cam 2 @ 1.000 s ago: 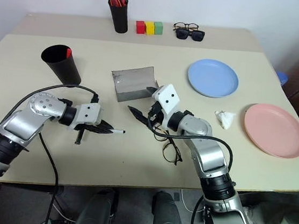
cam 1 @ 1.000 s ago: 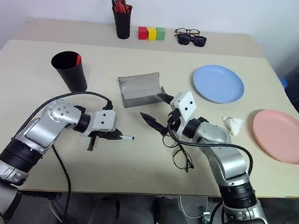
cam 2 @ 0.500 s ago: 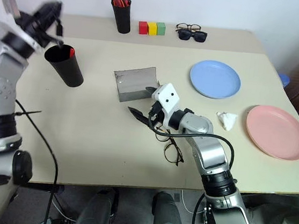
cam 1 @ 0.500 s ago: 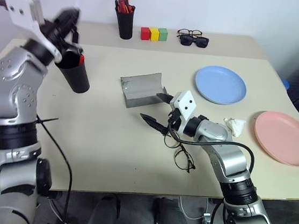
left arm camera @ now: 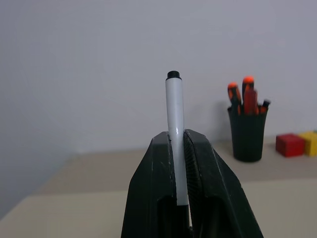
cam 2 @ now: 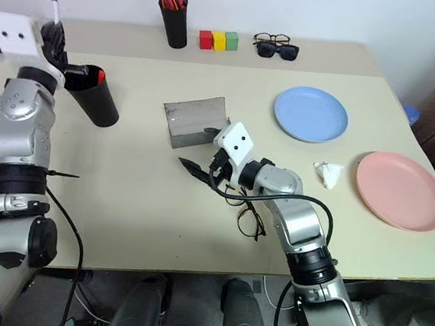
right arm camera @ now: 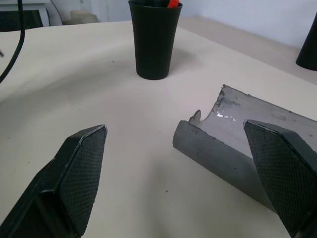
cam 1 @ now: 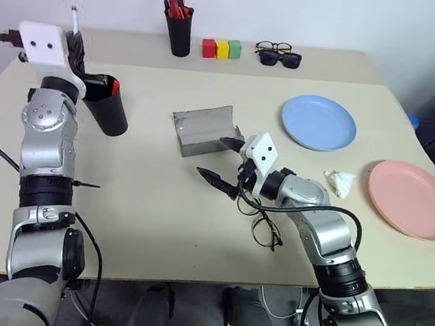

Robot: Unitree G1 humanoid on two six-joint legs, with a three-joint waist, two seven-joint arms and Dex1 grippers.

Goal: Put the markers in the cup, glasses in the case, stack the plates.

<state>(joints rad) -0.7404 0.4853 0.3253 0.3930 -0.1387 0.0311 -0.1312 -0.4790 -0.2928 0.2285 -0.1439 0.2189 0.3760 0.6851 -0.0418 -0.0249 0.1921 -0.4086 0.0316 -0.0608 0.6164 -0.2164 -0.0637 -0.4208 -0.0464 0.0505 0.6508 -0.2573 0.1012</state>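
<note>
- Markers first: the white marker (left arm camera: 174,134) is pinched upright between the left gripper (left arm camera: 178,148)'s two fingers, black end up, with the gripper raised level with the cup's mouth, so it looks ready to drop in but isn't in yet.
- Just beside that gripper, right next to it on the table, sits the black cup (cam 1: 108,106). Something red (cam 1: 114,86) pokes up at its rim, so I'd guess the red marker is already in there. That's a guess, though; I can't see the whole pen.
- So roughly half of the marker job looks done, with the other half in hand.
- Over at the right gripper (cam 1: 229,161): its fingers are spread wide with nothing between them, hovering low over the table.
- The grey case (cam 1: 204,129) lies open just ahead of that gripper, lid up, and looks to have nothing in it.
- The glasses (cam 1: 264,223) are on the table just behind the right gripper, beside its forearm. Not picked up, not in the case.
- Further out to that gripper's right, the blue plate (cam 1: 319,122) and the pink plate (cam 1: 411,198) sit well apart with a crumpled bit of white tissue (cam 1: 339,182) between them. No stacking yet.
- My read: early on, with the glasses and plates both untouched.
</note>
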